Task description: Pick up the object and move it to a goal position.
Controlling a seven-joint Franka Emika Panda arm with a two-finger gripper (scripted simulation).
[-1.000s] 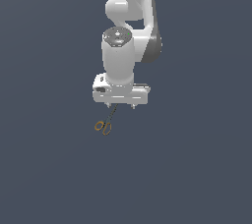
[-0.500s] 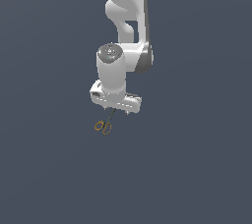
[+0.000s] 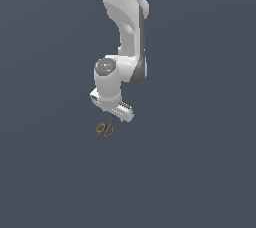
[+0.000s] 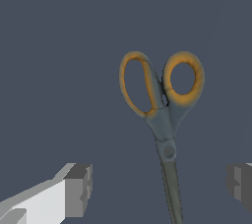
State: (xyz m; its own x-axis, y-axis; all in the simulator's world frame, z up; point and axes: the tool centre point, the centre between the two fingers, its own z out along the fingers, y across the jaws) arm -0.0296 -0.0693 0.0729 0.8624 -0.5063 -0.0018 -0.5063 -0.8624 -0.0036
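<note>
The scissors (image 3: 105, 129) are tiny, with two orange-yellow loop handles and thin dark blades, and lie flat on the dark grey surface. In the wrist view the scissors (image 4: 165, 120) fill the middle, handles away from the fingers and blades running between them. My gripper (image 3: 112, 120) hangs just above the blade end, a little to the exterior view's right of the handles. It is open: in the wrist view my gripper (image 4: 160, 188) has its fingers (image 4: 78, 191) wide apart, one on each side of the blades, touching nothing.
The dark grey surface (image 3: 200, 172) stretches flat all around. The white arm (image 3: 125, 17) comes down from the top of the exterior view. No other object shows.
The hand has come down and shifted a little to the exterior view's left, turning at the wrist. The scissors have not moved.
</note>
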